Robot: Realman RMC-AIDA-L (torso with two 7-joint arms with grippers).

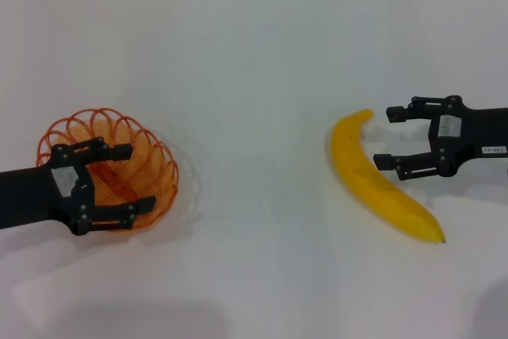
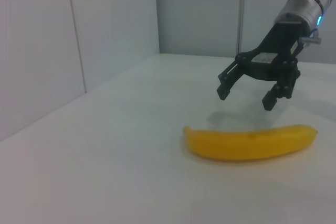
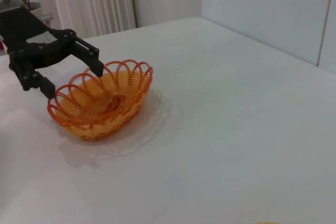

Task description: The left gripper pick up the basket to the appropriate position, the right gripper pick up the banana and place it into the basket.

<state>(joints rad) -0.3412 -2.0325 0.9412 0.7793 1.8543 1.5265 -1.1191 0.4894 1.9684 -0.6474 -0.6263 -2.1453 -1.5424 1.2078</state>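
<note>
The orange wire basket [image 1: 107, 166] sits on the white table at the left; it also shows in the right wrist view [image 3: 105, 103]. My left gripper [image 1: 136, 178] is open and hangs over the basket, its fingers spread across the rim; the right wrist view shows this gripper [image 3: 73, 81] too. The yellow banana [image 1: 379, 182] lies on the table at the right, also seen in the left wrist view [image 2: 249, 142]. My right gripper [image 1: 383, 137] is open and empty, just right of the banana's upper half and a little above it, as the left wrist view [image 2: 244, 99] shows.
The white table [image 1: 254, 77] stretches between the basket and the banana. A pale wall panel [image 2: 79, 40] stands along the far edge. Nothing else lies on the table.
</note>
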